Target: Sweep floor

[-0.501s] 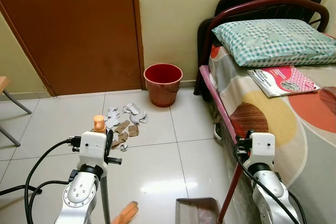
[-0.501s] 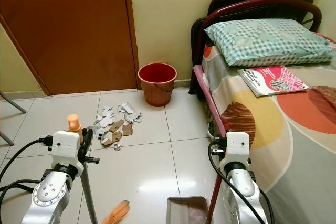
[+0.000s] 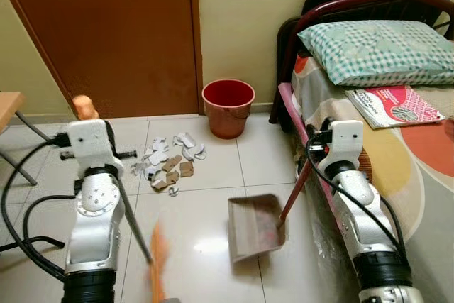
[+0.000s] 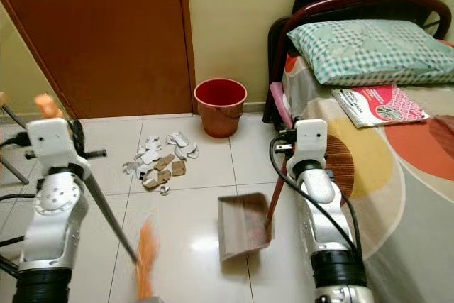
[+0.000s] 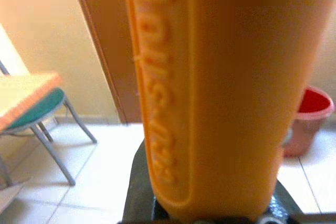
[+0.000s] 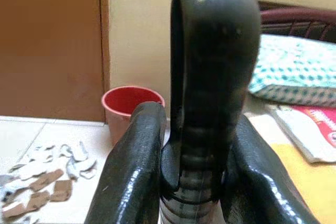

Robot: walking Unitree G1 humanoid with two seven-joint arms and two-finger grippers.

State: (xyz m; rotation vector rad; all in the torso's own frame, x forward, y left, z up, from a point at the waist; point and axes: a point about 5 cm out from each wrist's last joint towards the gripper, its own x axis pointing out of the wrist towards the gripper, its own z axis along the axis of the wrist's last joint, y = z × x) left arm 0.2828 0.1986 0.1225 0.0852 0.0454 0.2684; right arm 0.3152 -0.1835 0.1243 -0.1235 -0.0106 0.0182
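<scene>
Sweeping looks barely begun, judging from the head views: the scrap pile (image 3: 169,168) of white and brown paper bits lies scattered on the floor tiles (image 3: 206,246) in front of the red bucket (image 3: 228,106) by the door (image 3: 113,33), and the dustpan (image 3: 254,228) looks empty. Collecting the scraps and tipping them out is all left to do. The left end effector (image 3: 106,148) carries the broom handle (image 3: 135,225) at a slant, with the blurred orange bristles (image 3: 157,260) low on the floor, short of the pile. The right end effector (image 4: 284,148) holds the dustpan handle (image 4: 275,200) beside the bed (image 4: 397,147); the pan is tilted up off the tiles, apart from the scraps.

Left wrist view next: the orange broom grip (image 5: 210,93) sits clamped tight in the jaws, a chair (image 5: 37,114) off by the wall.

Right wrist view: both black fingers (image 6: 131,166) are closed around the dark looped handle top (image 6: 210,77), with the scraps lying beyond, near the bucket.
</scene>
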